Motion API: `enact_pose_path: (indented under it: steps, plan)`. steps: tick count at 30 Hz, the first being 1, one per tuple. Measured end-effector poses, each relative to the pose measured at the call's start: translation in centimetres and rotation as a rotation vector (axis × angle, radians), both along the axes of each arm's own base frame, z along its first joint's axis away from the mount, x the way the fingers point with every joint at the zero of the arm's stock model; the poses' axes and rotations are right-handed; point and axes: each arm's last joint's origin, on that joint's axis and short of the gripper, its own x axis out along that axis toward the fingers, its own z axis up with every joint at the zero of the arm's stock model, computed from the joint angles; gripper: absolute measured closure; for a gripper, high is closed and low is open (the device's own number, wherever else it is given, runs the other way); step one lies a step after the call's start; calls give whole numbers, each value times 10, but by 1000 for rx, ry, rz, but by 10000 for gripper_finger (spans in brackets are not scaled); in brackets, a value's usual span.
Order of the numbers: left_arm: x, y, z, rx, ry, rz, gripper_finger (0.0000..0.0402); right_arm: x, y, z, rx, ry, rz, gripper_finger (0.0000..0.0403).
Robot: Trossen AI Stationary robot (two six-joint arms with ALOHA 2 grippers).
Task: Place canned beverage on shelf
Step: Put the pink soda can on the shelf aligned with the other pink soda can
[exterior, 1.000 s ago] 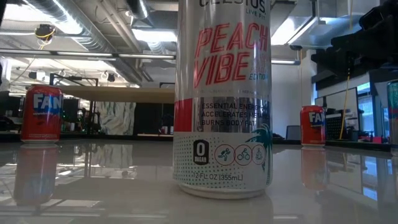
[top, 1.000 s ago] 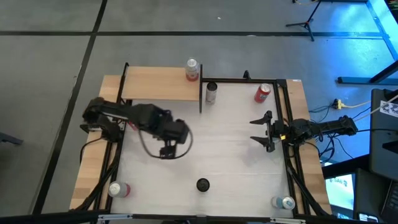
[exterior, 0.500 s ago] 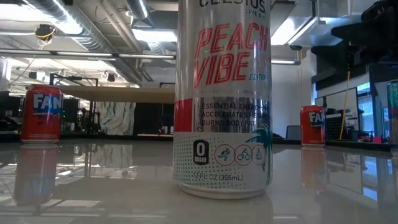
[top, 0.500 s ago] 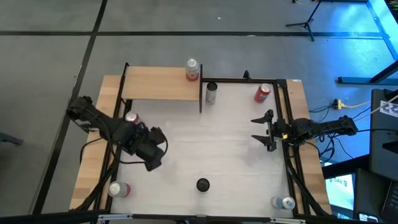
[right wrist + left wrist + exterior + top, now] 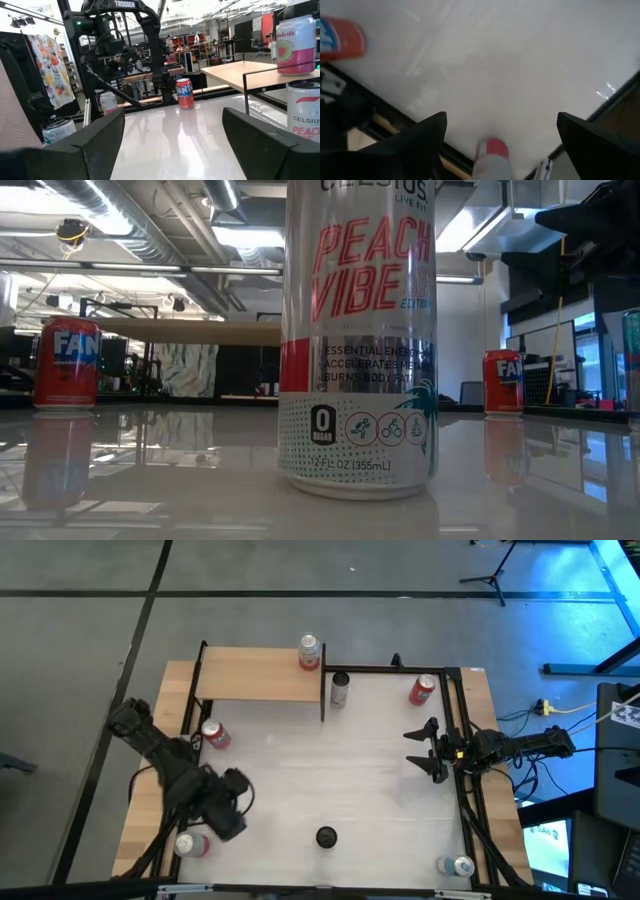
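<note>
The shelf (image 5: 258, 680) is a light-tan board in a black frame at the table's far left. A pink-and-silver can (image 5: 309, 652) stands on its right end. On the table stand a silver can (image 5: 340, 688), a red can (image 5: 423, 690) and another red can (image 5: 214, 734). My left gripper (image 5: 228, 822) points down, open, near the table's near left corner. It is beside a red-and-silver can (image 5: 190, 844), which shows low between its fingers (image 5: 490, 159). My right gripper (image 5: 412, 748) waits open at the right edge, pointing level over the table.
A silver can (image 5: 458, 865) stands at the near right corner. A black-topped can stands near the front edge's middle. The black frame rails (image 5: 322, 695) run along the table's edges and beside the shelf. Bare tabletop (image 5: 330, 770) lies between the arms.
My left gripper has swung from the table's middle toward its near left corner, sinking a little and rolling about its own axis. It has stayed open. The red can near the left edge, hidden under the arm before, now shows. No can has moved.
</note>
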Motion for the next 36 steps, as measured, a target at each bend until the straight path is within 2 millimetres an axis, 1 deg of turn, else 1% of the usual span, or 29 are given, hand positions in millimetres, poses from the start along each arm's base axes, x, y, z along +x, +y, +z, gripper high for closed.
enact_pose_path:
  steps: [4, 7, 12, 14, 17, 19, 22, 26, 28, 36]
  plan:
    - [-22, -23, 0, -13, -4, 14, 33, 0, 0, 0, 19, 0, -3, 70]
    - [-37, -36, 0, -24, -7, 45, 33, 0, 0, 0, 23, -2, -6, 70]
    - [-53, -56, 1, -92, -49, 66, 33, 0, -1, 2, 2, -19, -33, 70]
    - [-55, -61, 1, -118, -77, 95, 33, -1, -1, 3, -7, -29, -46, 70]
    - [-53, -66, 2, -158, -140, 144, 33, -1, -1, 3, -17, -31, -49, 70]
    - [-51, -69, 2, -179, -151, 163, 33, -1, -1, 3, -17, -31, -49, 70]
    - [-52, -71, -5, -152, -86, 173, 35, -1, -1, 3, -21, -30, -49, 70]
    - [-55, -73, -15, -113, 93, 194, 40, -1, -1, 3, -45, -30, -53, 70]
    - [-56, -75, -18, -116, 157, 204, 41, -1, -1, 3, -46, -30, -54, 70]
    - [-61, -79, -27, -88, 212, 218, 41, -1, -1, 3, -45, -31, -53, 70]
